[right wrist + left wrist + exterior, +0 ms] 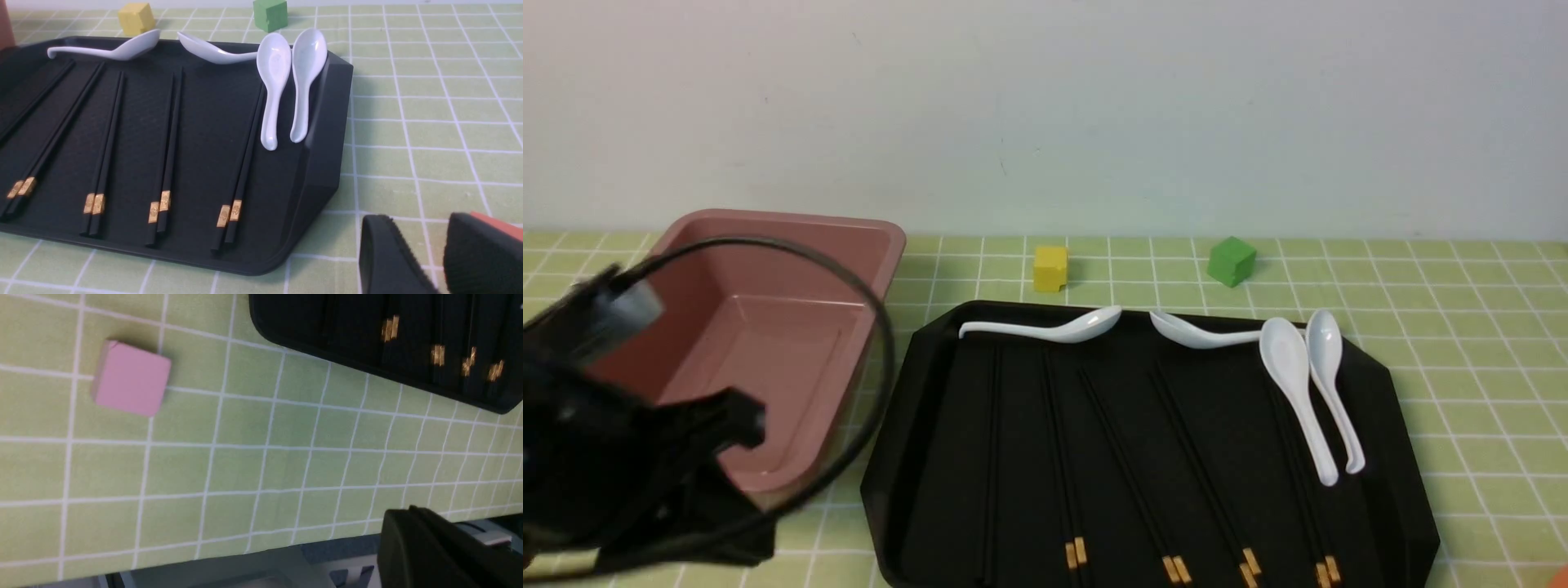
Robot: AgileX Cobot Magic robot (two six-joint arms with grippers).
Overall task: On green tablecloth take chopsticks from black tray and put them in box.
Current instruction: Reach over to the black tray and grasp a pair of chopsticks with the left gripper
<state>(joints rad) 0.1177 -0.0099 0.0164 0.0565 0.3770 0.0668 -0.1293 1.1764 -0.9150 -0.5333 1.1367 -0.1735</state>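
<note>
At the near end, the left tool (410,510) is seen fully closed, with nothing held between its tips. The right tool (421,220) is held open, its grip unfilled, and an orange-red thing (500,224) is partly seen just beside it. On the green tablecloth (245,469), a pink cube (132,379) is shown apart from the left tool. To that tool's right, the black tray (1405,498) is spread out, and 5 pairs of chopsticks (1119,457) are laid lengthwise in it, gold bands being shown on 4. Beyond the left tool, the box (776,359) is set beside the tray, partly covered by the left arm (621,457). Farther out, 4 white spoons (1290,359) are lined up inside the tray, and past its far rim 2 cubes are seen, 1 yellow (1050,269) and 1 green (1232,261).
</note>
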